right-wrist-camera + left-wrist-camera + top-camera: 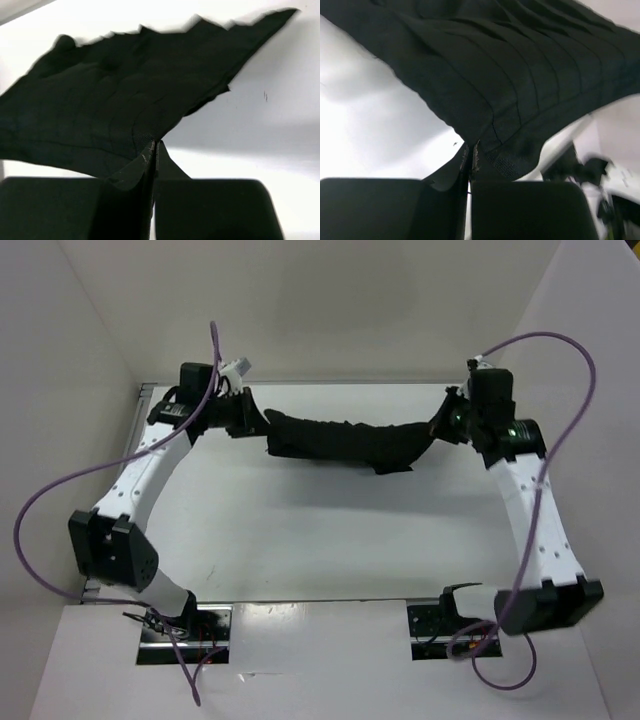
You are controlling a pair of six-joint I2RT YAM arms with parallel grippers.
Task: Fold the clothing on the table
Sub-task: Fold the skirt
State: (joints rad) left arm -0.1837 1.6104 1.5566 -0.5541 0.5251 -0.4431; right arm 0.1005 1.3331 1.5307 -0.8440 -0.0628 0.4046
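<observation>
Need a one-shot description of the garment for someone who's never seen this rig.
Start at the white table and look along its far side. The clothing is the long, rumpled black fabric band strung from the left pincer to the right pincer, both shut on its ends. Unlike the rigid black pincers, it is soft and creased.
</observation>
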